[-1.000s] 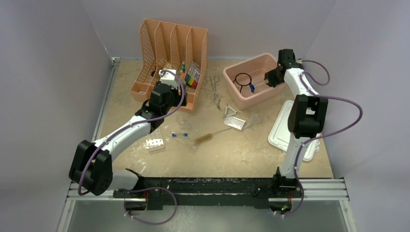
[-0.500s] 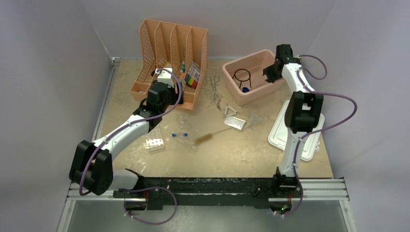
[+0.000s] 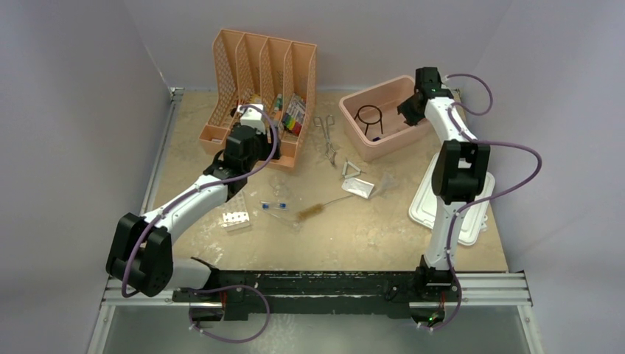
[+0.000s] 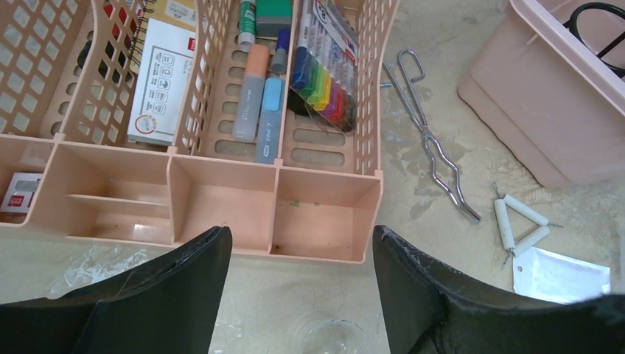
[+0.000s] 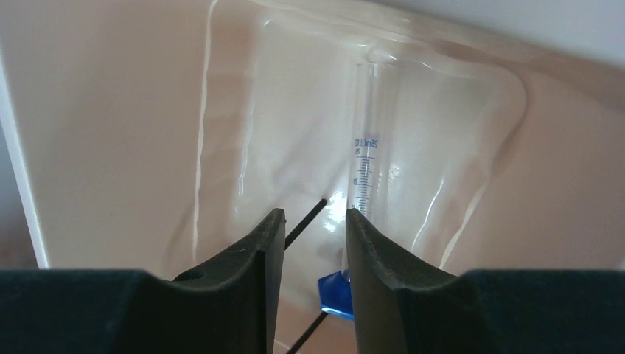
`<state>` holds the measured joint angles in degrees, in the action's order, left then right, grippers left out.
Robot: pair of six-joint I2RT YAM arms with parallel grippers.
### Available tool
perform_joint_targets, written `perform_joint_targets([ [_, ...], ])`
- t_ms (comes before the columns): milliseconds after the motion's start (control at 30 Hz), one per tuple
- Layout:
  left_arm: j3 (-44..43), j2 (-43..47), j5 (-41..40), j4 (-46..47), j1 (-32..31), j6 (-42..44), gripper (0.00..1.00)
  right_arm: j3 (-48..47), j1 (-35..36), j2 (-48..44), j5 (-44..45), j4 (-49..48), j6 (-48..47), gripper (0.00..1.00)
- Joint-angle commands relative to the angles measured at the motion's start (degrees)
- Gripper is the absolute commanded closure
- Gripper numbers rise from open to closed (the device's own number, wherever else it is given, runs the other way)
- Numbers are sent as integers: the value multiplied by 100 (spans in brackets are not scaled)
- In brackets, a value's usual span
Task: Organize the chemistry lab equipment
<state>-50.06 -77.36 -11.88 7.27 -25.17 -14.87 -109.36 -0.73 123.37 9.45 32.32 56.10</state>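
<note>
near the arms the white tube rack (image 3: 236, 220) and bristle brush (image 3: 313, 212) lie loose on the surface (image 3: 368, 236); the left pincer (image 4: 301, 243) hangs wide open, empty, with a clear glass piece (image 4: 328, 339) directly beneath it; metal tongs (image 4: 431, 140) lie to its right, long axis pointing away; farthest, the right pincer (image 5: 315, 217), part open, grips nothing over the pink tub (image 3: 383, 147).

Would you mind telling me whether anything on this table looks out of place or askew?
Yes: the tub sits skewed to the table edges, with its white lid lying off to the right. The tongs, a wire triangle and a brush lie scattered on the stained tabletop.
</note>
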Motion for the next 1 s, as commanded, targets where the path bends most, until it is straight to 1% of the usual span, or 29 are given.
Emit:
perform_joint_targets([
  [0, -264, -9, 209, 396, 30, -123, 31, 10, 29, -456, -261, -652, -1431, 61],
  [100, -324, -86, 339, 445, 30, -230, 31, -48, 29, -594, -549, -695, -1989, 60],
  [133, -361, -112, 370, 457, 30, -265, 31, -9, 139, -668, -568, -733, -2123, 60],
  [300, -415, -173, 466, 558, 30, -437, 31, 375, 249, -1263, -687, -1027, -2581, 56],
  [400, -424, -183, 433, 613, 30, -501, 31, 349, 279, -1596, -723, -828, -2863, 54],
  [467, -410, -162, 345, 655, 30, -529, 31, 421, 319, -1870, -649, -596, -3080, 49],
  [533, -380, -127, 153, 704, 30, -569, 31, 684, 381, -2328, -374, -292, -3154, 39],
  [633, -242, -43, -185, 887, 30, -668, 31, 1555, 481, -3096, -244, -328, -3197, 31],
  [700, -119, 36, -331, 1036, 30, -749, 31, 2132, 596, -3572, -267, -365, -3213, 29],
  [733, -59, 88, -385, 1100, 34, -786, 31, 2441, 701, -3761, -287, -394, -3248, 28],
  [833, 64, 178, -444, 1207, 30, -930, 32, 2915, 1202, -4084, -466, -575, -3427, 28],
  [900, 110, 238, -555, 1228, 30, -1082, 32, 3037, 1660, -4115, -513, -706, -3581, 30],
  [967, 94, 288, -834, 1090, 30, -1316, 32, 3008, 2321, -4035, -262, -774, -3764, 31],
])
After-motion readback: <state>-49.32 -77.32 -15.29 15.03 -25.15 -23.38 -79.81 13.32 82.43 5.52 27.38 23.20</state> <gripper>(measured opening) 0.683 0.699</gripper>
